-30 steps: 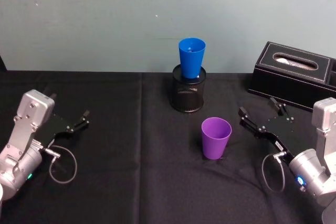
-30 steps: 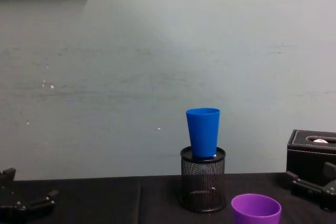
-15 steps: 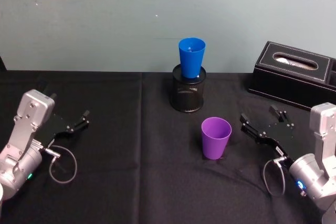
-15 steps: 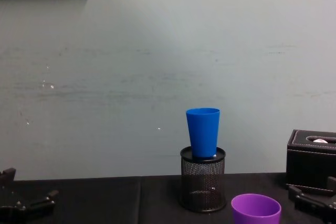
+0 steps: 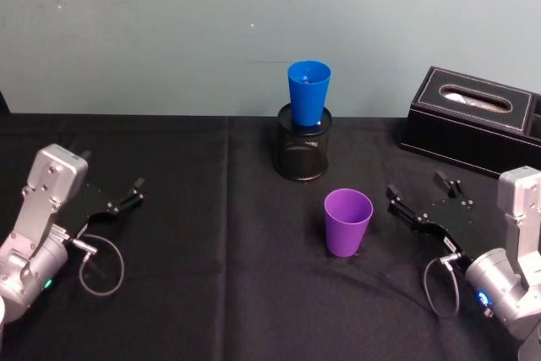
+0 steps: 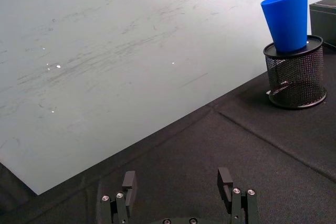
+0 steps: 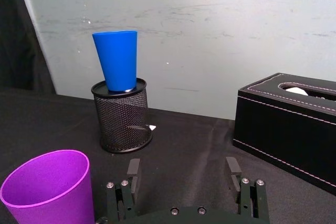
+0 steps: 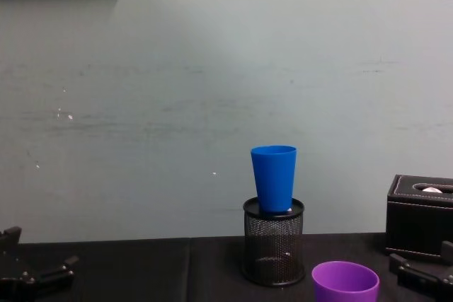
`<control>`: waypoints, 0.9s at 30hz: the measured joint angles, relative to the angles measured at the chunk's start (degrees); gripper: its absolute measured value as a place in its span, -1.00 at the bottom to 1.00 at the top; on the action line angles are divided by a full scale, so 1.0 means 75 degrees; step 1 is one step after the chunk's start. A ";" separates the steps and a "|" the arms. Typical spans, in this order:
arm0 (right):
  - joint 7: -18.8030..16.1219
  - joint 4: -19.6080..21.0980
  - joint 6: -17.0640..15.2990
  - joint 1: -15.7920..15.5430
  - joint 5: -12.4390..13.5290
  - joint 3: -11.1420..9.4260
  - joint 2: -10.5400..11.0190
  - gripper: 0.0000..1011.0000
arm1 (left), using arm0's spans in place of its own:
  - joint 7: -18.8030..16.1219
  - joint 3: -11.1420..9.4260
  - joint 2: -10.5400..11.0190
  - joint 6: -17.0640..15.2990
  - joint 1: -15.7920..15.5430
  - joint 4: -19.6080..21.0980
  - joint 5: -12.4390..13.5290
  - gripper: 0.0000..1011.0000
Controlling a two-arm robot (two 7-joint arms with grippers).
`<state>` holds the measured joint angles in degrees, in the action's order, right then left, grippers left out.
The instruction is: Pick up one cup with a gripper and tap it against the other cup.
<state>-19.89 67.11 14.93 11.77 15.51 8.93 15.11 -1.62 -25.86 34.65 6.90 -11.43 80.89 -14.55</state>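
The top of the black pen holder (image 5: 303, 153) supports the blue cup's (image 5: 308, 92) base, and the chest view crops the purple cup (image 8: 345, 282) below its rim. The right gripper (image 5: 420, 197) sits just right of the purple cup on the table (image 5: 220, 243), jaws wide apart, empty, touching nothing. The left gripper (image 5: 123, 196) rests wide open at the table's left.

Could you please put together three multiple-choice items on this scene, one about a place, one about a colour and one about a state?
1. Where does the blue cup sit?
A. on the black mesh holder
B. on the tissue box
C. inside the purple cup

2. What colour is the cup nearest the right gripper?
A. green
B. purple
C. red

3. What state is the right gripper in?
A. shut on the purple cup
B. open, holding nothing
C. shut on the blue cup

Key: 1 A, its base rests on the holder's top. 2 B, the purple cup stands beside it. 3 B, its fingers are spread, apart from the cup.
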 joint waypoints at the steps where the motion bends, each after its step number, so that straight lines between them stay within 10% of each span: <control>1: 0.0000 0.0001 0.0000 0.0000 0.0001 0.0001 0.0000 0.98 | 0.0000 0.0000 0.0000 0.0000 0.0000 0.0000 0.0000 1.00; 27: 0.0000 0.0023 0.0007 -0.0006 0.0030 0.0013 0.0013 0.98 | 0.0000 0.0000 0.0000 0.0000 0.0000 0.0001 0.0000 1.00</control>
<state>-19.89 67.29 14.98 11.72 15.73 9.03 15.20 -1.62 -25.86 34.65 6.91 -11.44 80.90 -14.55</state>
